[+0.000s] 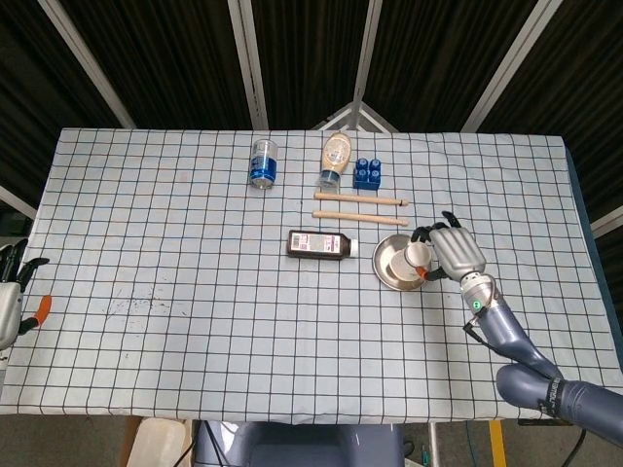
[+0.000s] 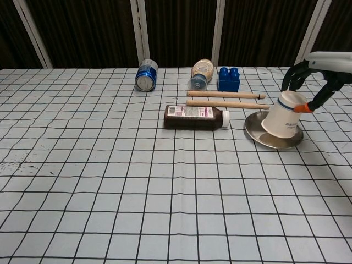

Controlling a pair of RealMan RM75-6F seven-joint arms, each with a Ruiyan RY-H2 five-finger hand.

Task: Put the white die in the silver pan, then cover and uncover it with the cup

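A white cup (image 2: 284,117) with a blue band sits over a silver pan (image 2: 273,137) on a white, black-gridded tablecloth (image 2: 110,181). Nearby lie a blue can (image 2: 146,75), blue block (image 2: 229,79) and a dark brown bottle (image 2: 196,117), its label seemingly purple-edged.

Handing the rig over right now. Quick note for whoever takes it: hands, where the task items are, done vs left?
Right robot hand: holds the white cup mouth down and tilted over the silver pan; whether the rim touches the pan I cannot tell.
Left robot hand: at the table's left edge, away from the work, fingers apart, holding nothing.
White die: not visible now, the cup hides the pan's middle.
Done: cup picked up and brought over the pan.
Left: set the cup down flat so it covers fully, then lift it off again.
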